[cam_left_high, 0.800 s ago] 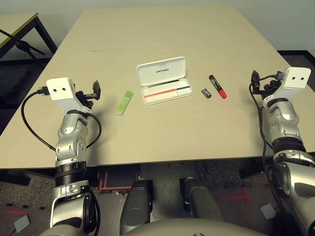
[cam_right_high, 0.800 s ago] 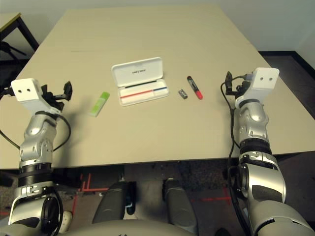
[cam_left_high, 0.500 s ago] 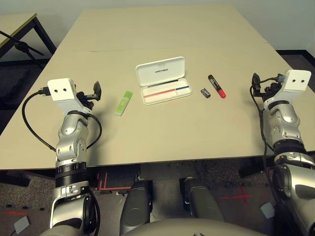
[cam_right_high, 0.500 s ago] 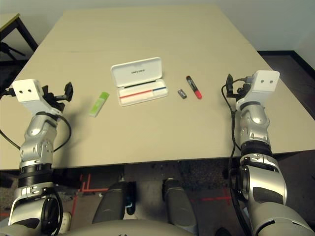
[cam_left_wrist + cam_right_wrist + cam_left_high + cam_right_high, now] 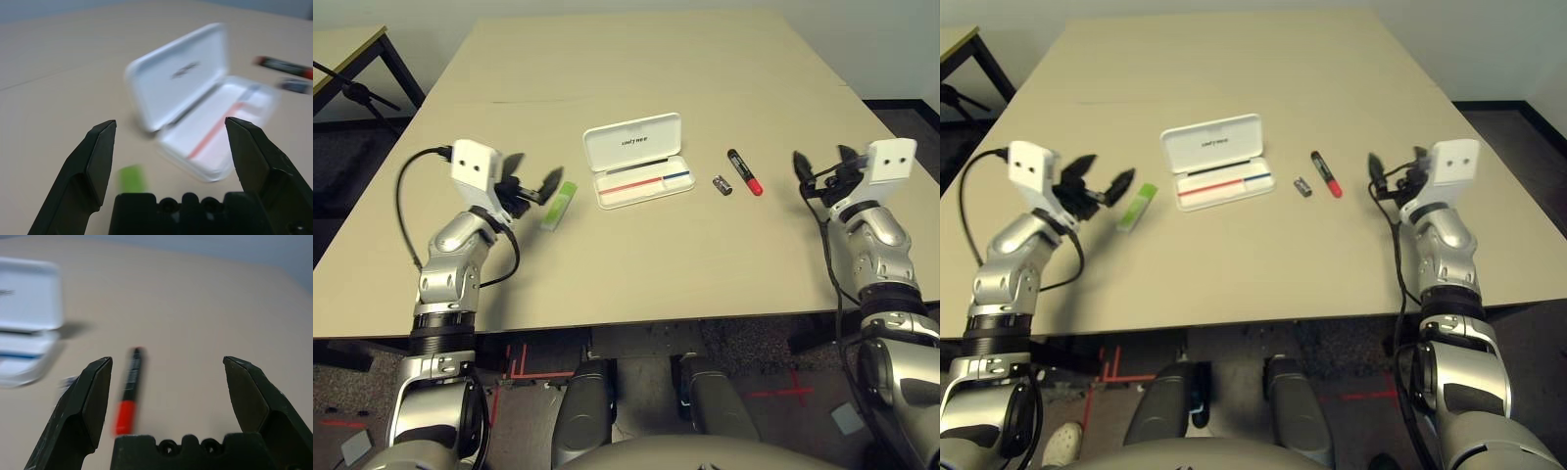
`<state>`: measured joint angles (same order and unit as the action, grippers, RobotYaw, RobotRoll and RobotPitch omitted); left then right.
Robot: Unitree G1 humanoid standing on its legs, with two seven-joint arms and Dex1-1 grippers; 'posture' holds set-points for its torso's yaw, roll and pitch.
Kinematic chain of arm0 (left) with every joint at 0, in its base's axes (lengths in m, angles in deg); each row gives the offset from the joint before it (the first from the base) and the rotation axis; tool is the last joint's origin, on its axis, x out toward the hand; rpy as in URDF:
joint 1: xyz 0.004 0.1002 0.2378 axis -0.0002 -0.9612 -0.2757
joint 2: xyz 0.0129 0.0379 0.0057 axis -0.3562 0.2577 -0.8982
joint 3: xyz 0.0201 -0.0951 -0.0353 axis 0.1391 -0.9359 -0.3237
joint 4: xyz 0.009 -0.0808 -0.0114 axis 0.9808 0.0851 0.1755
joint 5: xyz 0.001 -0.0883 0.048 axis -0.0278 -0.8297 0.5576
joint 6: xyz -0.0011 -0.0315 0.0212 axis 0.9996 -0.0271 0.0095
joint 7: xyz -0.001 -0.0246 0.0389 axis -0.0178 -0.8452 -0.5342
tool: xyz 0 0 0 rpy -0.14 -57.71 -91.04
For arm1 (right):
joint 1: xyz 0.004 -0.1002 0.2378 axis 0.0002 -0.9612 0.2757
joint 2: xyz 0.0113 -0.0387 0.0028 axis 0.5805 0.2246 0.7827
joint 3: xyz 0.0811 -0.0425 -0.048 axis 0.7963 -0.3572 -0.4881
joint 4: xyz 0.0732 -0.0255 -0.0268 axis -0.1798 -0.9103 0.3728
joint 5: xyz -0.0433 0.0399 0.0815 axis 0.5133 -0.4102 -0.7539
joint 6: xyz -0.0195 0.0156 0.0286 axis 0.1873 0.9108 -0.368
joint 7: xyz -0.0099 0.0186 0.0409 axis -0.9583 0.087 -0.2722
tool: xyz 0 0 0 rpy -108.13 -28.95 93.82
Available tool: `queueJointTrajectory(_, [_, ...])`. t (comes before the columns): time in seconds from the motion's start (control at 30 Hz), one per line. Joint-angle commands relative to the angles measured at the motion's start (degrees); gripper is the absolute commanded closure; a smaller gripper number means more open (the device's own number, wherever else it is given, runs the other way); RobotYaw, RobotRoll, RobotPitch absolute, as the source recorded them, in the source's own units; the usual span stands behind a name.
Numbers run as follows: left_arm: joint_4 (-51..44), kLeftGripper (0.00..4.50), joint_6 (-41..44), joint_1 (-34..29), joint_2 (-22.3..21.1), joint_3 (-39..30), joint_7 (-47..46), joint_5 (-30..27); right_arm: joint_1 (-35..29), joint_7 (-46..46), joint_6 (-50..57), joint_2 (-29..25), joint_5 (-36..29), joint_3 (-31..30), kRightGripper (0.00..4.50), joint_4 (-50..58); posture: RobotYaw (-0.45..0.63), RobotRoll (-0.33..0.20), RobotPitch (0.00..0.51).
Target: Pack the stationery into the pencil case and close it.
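The white pencil case lies open in the middle of the table, lid tipped back, red and blue stripes inside. A light-green stick lies to its left. A black marker with a red cap and a tiny dark metal piece lie to its right. My left gripper hangs open just left of the green stick, pointing toward the case. My right gripper is open to the right of the marker, empty.
The tan table stretches far behind the case with bare surface. A second table and a dark stand sit off the far left edge. Black cables loop from both wrists.
Both grippers have swung inward toward the middle of the table. The left has come close to the green stick; the right has turned toward the marker. The stationery and case have not moved.
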<state>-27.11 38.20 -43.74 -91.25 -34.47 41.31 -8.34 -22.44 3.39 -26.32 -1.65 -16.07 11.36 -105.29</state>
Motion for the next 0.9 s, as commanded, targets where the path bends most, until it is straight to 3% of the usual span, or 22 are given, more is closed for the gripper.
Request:
queueJointTrajectory(0.03, [1.43, 0.04, -0.12, 2.38, -1.71, 5.16, 7.42, 1.53, -0.59, 10.76, 2.98, -3.78, 0.16, -3.94, 0.00, 3.67, -0.06, 0.000, 0.120])
queueJointTrajectory(0.2, [5.79, 0.04, -3.13, 5.59, -2.83, 12.76, 15.47, 6.16, 0.93, 24.72, 6.13, -8.53, -0.78, -7.92, 0.00, 6.39, -0.06, 0.000, 0.121])
queueJointTrajectory(0.3, [11.70, 0.04, -6.24, 8.79, -1.37, 16.31, 17.04, 9.89, 2.73, 30.59, 7.25, -9.94, -0.69, -9.76, 0.00, 7.61, -0.06, 0.000, 0.120])
queueJointTrajectory(0.63, [35.70, 0.04, -15.66, 19.51, 4.45, 20.53, 14.88, 19.51, 3.89, 34.37, 9.40, -9.81, -0.63, -10.17, 0.00, 9.95, -0.09, 0.000, 0.113])
queueJointTrajectory(0.9, [45.74, 0.04, -15.66, 24.52, 6.62, 19.90, 14.22, 21.98, 4.37, 33.96, 10.93, -9.74, -1.28, -9.29, 0.00, 12.37, -0.10, 0.000, 0.112])
